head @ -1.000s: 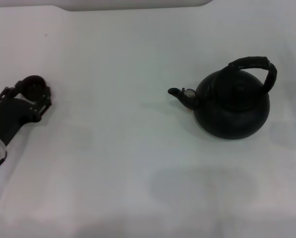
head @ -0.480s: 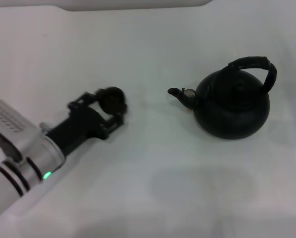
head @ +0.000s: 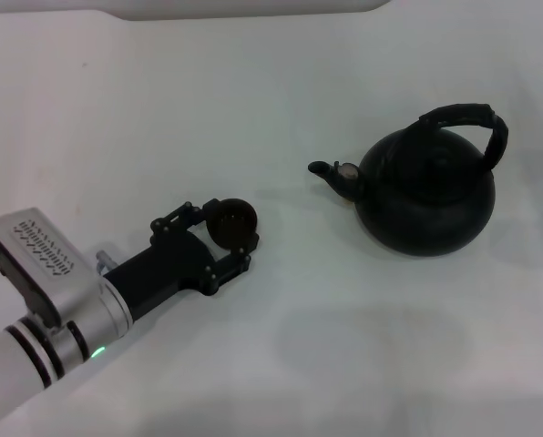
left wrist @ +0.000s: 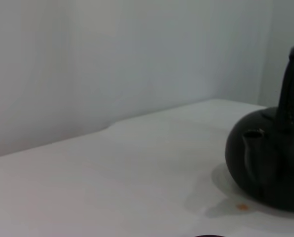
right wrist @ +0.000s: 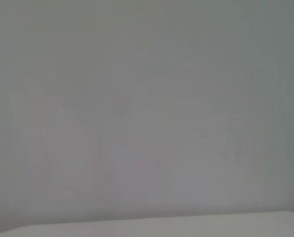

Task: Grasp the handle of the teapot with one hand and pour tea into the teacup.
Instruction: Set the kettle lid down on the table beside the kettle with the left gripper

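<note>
1. Left gripper [head: 232, 238] reaches in from the lower left of the head view, over the white table [head: 281, 82]; fingers clamped around the teacup [head: 232, 222], one on each side of it.
2. Teacup is small, round and dark, with its open top facing up, sitting right at the gripper's tip. Can't tell whether it rests on the table or is lifted.
3. Teapot [head: 426, 189] stands upright on the table, well apart from the left gripper, ahead of it and off to its right. Nothing is touching it.
4. Spout [head: 333, 173] points back toward the gripper side, with a pale spot near its tip; there is a clear gap of bare table between spout and cup.
5. Handle [head: 472, 125] arches over the pot's top, on the side far from the gripper, and is ungrasped.
6. Left wrist view: the teapot [left wrist: 268, 165] is ahead of the gripper, with its spout facing the camera, the handle [left wrist: 291, 84] rising as a dark upright bar, and a small orange speck [left wrist: 241, 207] on the table just in front of the pot.
7. Right gripper is not visible in any view; the right wrist view shows only a blank pale wall [right wrist: 147, 108] and a strip of white table along the bottom.
</note>
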Available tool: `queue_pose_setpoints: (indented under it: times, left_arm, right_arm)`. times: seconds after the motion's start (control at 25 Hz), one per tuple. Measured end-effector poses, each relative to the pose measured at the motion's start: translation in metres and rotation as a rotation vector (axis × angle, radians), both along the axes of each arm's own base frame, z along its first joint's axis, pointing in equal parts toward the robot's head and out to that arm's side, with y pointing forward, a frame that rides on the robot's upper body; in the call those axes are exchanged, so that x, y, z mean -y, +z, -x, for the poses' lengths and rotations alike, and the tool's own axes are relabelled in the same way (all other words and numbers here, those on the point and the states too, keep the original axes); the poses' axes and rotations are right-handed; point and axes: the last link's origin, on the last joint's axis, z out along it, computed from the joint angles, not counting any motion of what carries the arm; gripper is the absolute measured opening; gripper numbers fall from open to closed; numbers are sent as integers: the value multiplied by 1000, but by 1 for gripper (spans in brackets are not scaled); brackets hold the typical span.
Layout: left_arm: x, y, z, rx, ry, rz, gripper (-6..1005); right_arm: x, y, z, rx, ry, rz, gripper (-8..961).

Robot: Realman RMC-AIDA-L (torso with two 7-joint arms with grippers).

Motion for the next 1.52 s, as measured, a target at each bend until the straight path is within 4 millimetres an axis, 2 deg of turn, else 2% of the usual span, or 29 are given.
queue_pose_setpoints:
  times: [0.72, 1.36, 1.52]
  left_arm:
    - [-4, -6, -4, -32, -14, 25, 691]
    - [-6, 0, -6, -10, -35, 10, 887]
    - [-4, 6, -12, 45, -73, -9, 888]
  right_arm:
    - [-1, -2, 1, -4, 1, 5, 868]
    - [0, -2, 1, -5, 0, 6, 869]
    - [0, -2, 1, -4, 0, 6, 869]
